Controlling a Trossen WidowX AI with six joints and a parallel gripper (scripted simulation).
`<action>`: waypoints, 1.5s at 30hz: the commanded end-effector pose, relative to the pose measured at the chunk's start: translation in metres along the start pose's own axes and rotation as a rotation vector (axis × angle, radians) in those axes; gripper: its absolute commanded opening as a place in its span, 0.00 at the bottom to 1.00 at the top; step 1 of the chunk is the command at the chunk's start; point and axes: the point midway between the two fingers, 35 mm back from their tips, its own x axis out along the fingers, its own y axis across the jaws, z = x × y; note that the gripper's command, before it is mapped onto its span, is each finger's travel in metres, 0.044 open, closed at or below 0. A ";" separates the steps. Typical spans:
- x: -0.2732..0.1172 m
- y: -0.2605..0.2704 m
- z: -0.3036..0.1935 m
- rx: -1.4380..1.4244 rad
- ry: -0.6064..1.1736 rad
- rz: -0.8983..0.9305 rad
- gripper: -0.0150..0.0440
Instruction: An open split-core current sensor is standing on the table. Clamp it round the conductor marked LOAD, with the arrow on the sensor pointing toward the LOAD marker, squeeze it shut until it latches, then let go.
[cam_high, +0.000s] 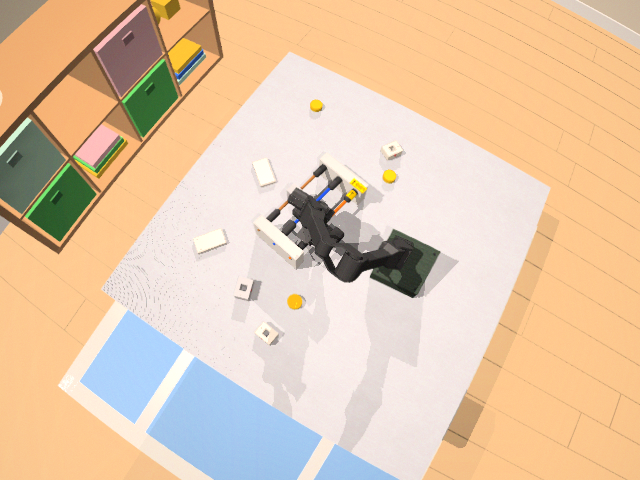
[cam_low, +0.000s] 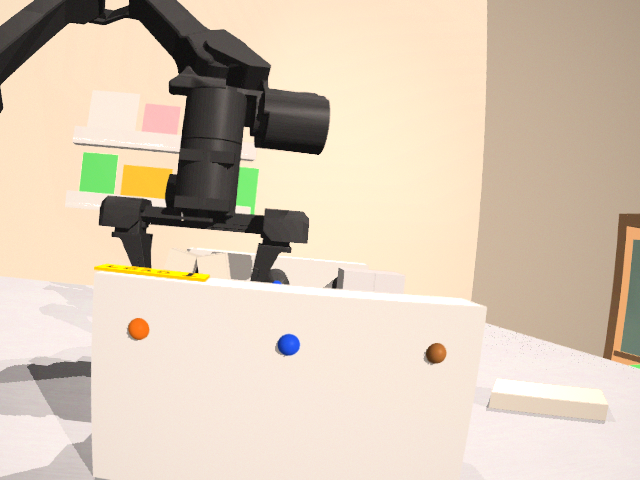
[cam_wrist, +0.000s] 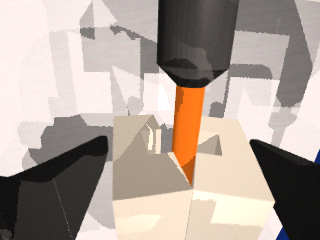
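The cream split-core sensor (cam_wrist: 150, 180) (cam_low: 212, 266) sits around the orange conductor (cam_wrist: 188, 115) (cam_high: 339, 207). Its two halves meet along a seam at the near side in the wrist view, with a V-shaped gap at the top; the exterior view also shows the halves leaning apart. The yellow LOAD marker (cam_high: 358, 186) (cam_low: 152, 272) is on top of one end block (cam_high: 341, 171) (cam_low: 289, 413). My gripper (cam_wrist: 179, 144) (cam_low: 200, 272) is open, with one finger on each side of the sensor, not touching it. The arm hides the sensor in the top view. The sensor's arrow is not visible.
A blue conductor (cam_high: 325, 194) and a brown conductor (cam_high: 310, 180) run alongside between the end blocks. A pale block (cam_low: 369, 280) is near the brown one. White slabs (cam_high: 264, 172) (cam_high: 210, 241), small holed blocks (cam_high: 266, 333) and yellow discs (cam_high: 294, 301) lie around.
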 end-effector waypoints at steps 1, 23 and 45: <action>0.005 0.002 -0.001 0.010 -0.004 0.006 1.00; 0.001 0.000 0.000 0.000 0.000 0.001 0.75; -0.005 0.001 0.000 0.010 -0.004 0.006 0.25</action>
